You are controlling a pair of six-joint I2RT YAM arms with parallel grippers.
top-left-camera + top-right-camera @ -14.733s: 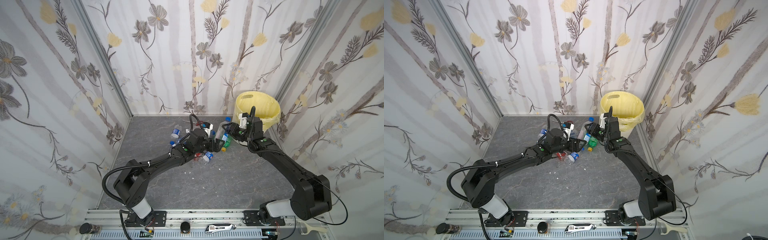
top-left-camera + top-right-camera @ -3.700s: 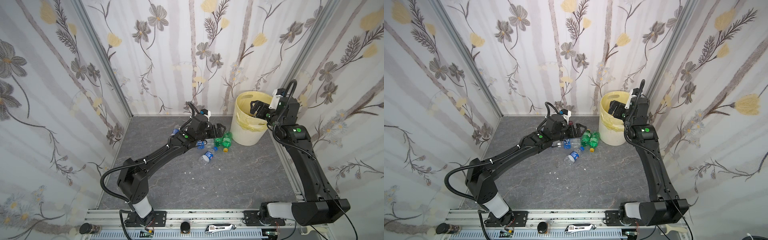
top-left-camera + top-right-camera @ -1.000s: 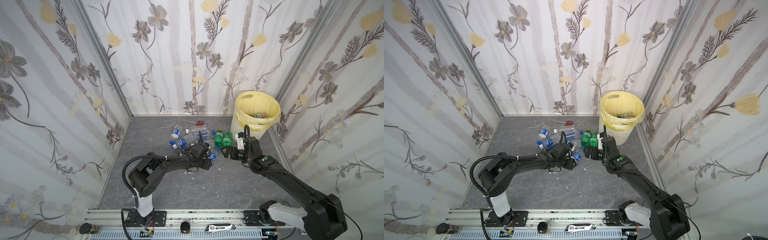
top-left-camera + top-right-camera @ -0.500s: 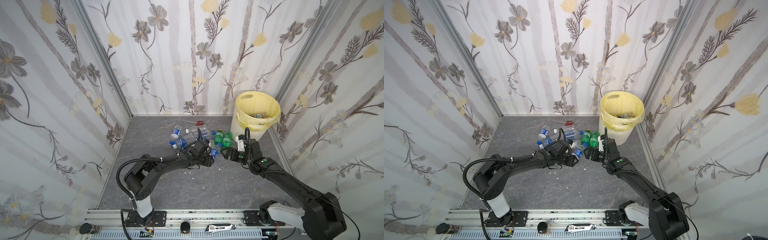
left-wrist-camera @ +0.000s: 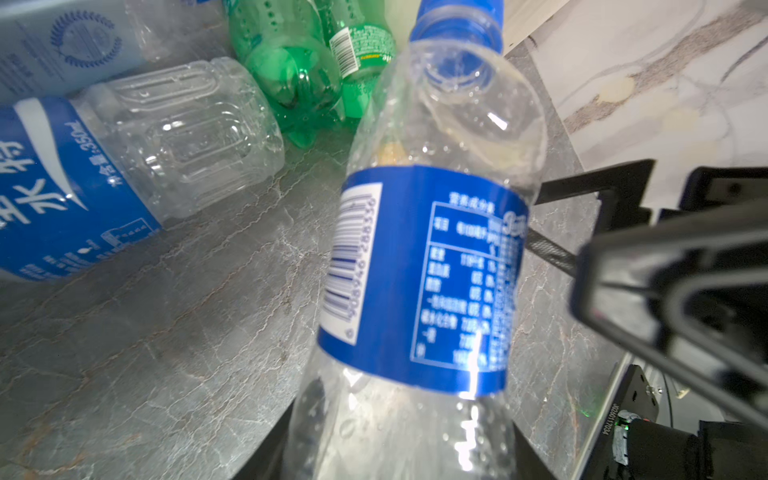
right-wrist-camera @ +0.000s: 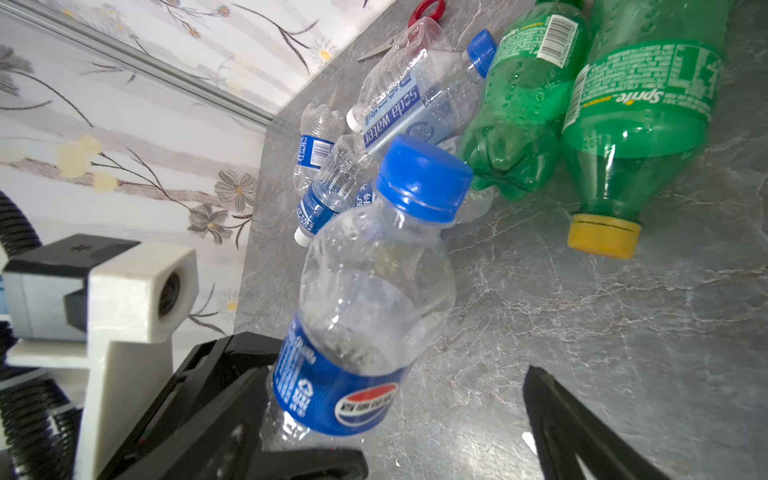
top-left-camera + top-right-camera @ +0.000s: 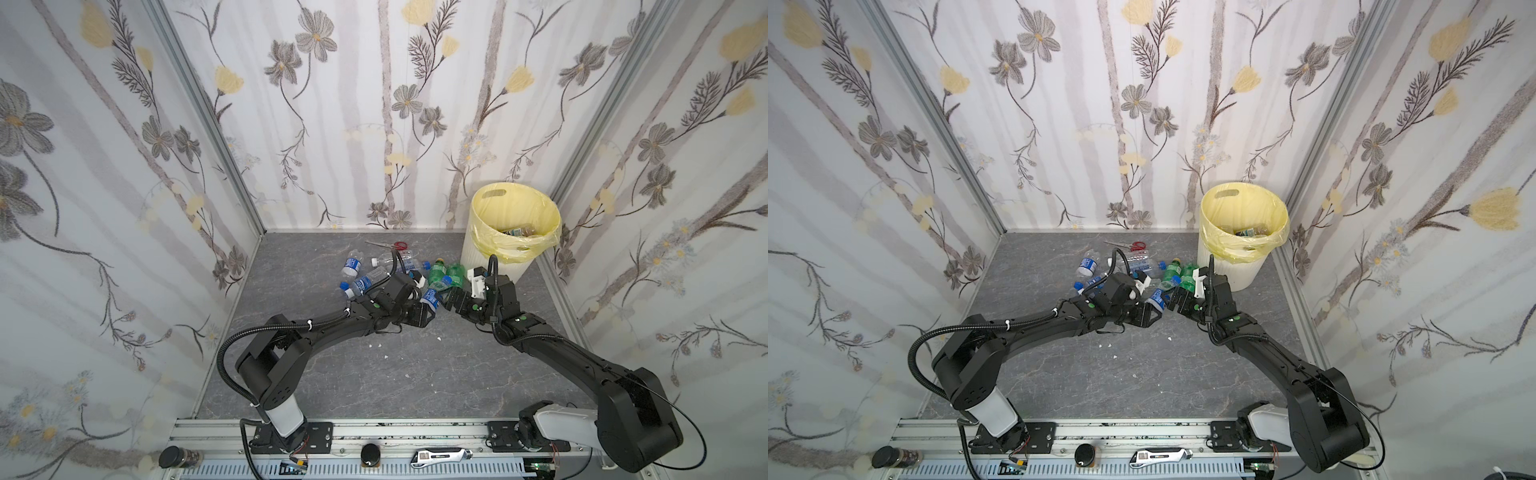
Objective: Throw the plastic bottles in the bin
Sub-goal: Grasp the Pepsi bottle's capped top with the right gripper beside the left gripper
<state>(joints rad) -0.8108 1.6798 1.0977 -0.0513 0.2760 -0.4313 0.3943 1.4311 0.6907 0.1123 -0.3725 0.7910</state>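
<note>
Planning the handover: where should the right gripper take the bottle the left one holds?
Probably the bottle's clear shoulder, between cap and label, from the cap end: the left gripper clamps the base, so the upper half points free toward the open right gripper.

Bottles (image 7: 352, 266) lie left of bin (image 7: 473, 254); scissors (image 7: 400, 245) behind them, near back wall (image 7: 374, 124).

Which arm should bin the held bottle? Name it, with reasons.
Right: the right gripper is open at the bottle held by the left gripper, and the bin stands nearest that arm.
</note>
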